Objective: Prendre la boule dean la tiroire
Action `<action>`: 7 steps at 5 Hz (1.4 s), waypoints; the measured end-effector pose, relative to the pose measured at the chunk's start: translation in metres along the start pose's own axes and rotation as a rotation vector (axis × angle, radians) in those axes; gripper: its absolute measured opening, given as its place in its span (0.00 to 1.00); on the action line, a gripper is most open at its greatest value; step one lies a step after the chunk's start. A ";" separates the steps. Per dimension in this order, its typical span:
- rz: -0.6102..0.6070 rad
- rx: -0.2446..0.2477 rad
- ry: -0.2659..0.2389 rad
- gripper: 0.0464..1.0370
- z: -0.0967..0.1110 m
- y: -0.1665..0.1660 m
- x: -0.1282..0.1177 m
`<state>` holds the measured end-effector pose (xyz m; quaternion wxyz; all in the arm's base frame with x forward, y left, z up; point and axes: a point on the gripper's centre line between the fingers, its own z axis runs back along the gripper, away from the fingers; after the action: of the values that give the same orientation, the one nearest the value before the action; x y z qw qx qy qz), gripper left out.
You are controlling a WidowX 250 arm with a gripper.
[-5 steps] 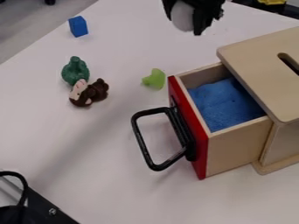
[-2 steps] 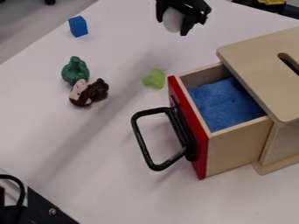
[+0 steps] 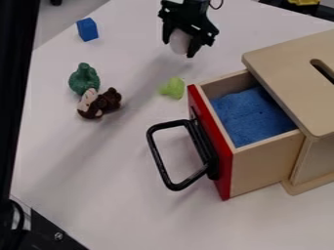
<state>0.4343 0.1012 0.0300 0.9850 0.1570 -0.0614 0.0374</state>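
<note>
The black gripper (image 3: 178,48) hangs near the top of the camera view, above the table and up-left of the wooden box. It is shut on a white ball (image 3: 179,41), which shows between its two fingers. The drawer (image 3: 266,163) with a red front stands pulled out of the box, its black handle toward the left. Blue material (image 3: 251,116) covers the drawer's floor, and no ball shows on it.
A light green piece (image 3: 173,88) lies just left of the drawer. Further left are a dark green toy (image 3: 84,79), a brown toy (image 3: 100,103) and a blue block (image 3: 87,29). The box's wooden lid (image 3: 293,63) overhangs the drawer's rear; a black object fills the left edge.
My gripper has moved left and down in the view, carrying the white ball. A large black shape has come in along the left edge. Drawer and toys stay put.
</note>
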 end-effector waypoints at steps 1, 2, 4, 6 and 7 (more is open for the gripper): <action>-0.023 -0.050 0.038 0.72 -0.016 -0.005 0.000; -0.016 -0.070 0.043 0.77 -0.017 -0.001 0.001; 0.003 -0.088 0.064 0.96 -0.019 0.004 -0.004; 0.042 -0.069 0.031 0.96 0.008 0.013 -0.007; 0.078 -0.048 -0.038 0.96 0.045 0.026 -0.005</action>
<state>0.4219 0.1114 0.0795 0.9849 0.1315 -0.0869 0.0713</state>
